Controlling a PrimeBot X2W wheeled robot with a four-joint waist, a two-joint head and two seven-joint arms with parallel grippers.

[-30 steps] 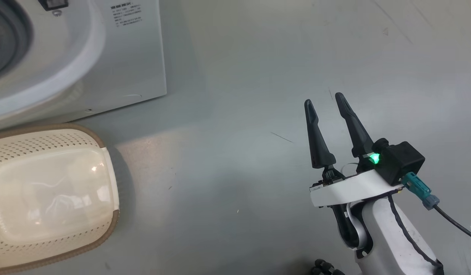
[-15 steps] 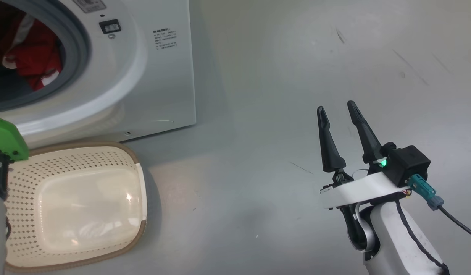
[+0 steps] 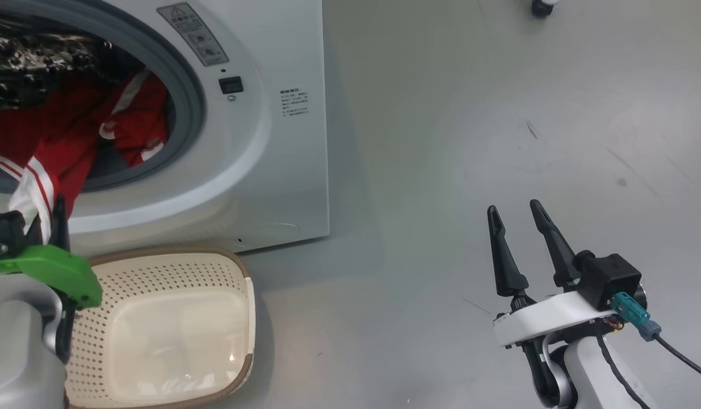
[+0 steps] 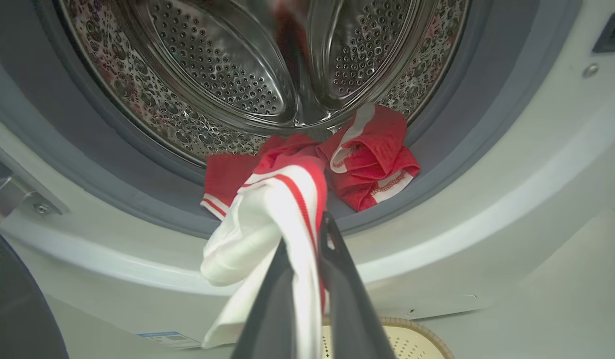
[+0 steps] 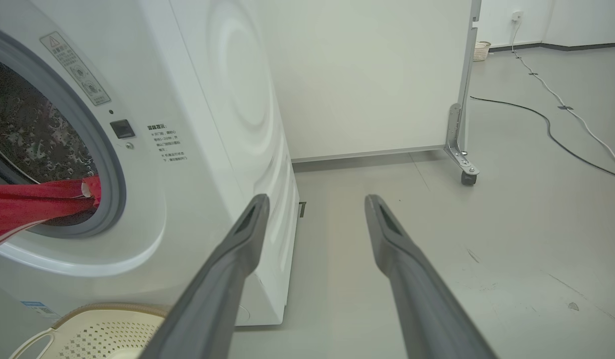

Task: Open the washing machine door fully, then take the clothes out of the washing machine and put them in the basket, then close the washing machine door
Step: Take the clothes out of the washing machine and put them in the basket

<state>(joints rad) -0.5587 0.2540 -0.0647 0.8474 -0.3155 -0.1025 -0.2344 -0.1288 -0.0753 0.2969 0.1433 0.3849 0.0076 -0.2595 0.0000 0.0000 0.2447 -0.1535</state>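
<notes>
This looks like a lab or test hall rather than a home. A big white front-loading washing machine (image 5: 223, 149) stands alone on a bare, scuffed grey floor (image 5: 512, 239). Beside it is a white partition panel (image 5: 367, 75) on a metal caster (image 5: 468, 177). A black cable (image 5: 551, 134) and a white cable (image 5: 551, 92) run across the floor.

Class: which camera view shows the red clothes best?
The left wrist view: the clothes sit mid-picture, trailing from the drum to the left gripper, shut on them. The head view shows them upper left, partly cut off; the right wrist view, a red strip.
</notes>
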